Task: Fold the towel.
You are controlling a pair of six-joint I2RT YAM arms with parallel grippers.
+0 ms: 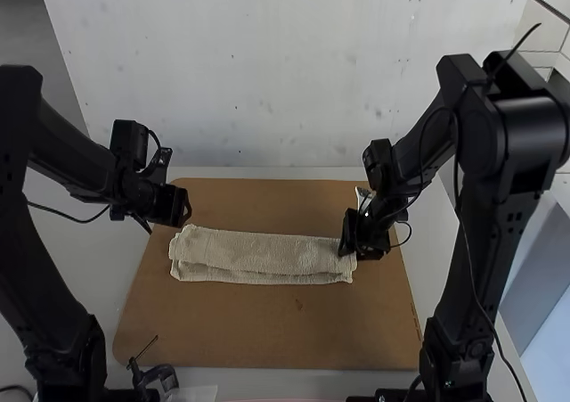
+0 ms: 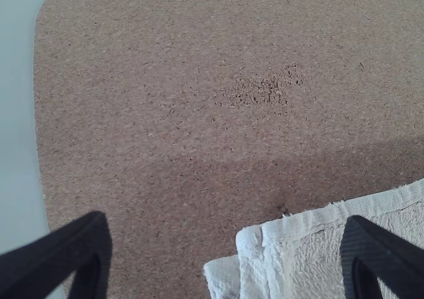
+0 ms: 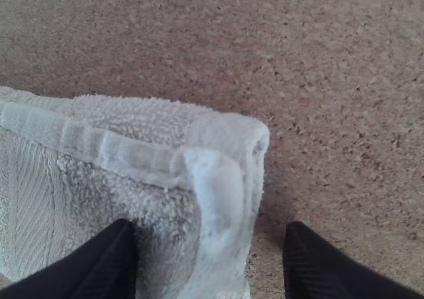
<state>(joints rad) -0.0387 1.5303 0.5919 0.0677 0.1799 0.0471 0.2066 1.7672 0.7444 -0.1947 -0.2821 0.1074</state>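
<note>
- The towel lies as a long, narrow strip across the board, which rests on the surface. A lower layer peeks out along its near side, so it appears to be folded lengthwise.
- The left tool is spread wide and empty, just beside the towel's left end.
- The right tool is also parted, its fingers on either side of the right end's corner, with no grip closed on it.
- The step in hand looks like taking hold of the right end, probably to bring it over towards the left.
- The right tool should go low enough to catch every layer; a shallow pinch could lift only the top one and undo the lengthwise fold.
- Closing close to the corner, square to the hem, should keep the strip from twisting.
- A light press by the left tool on its end might stop the towel sliding.
- The carry is best kept low and slow, with the edges lined up before release.
</note>
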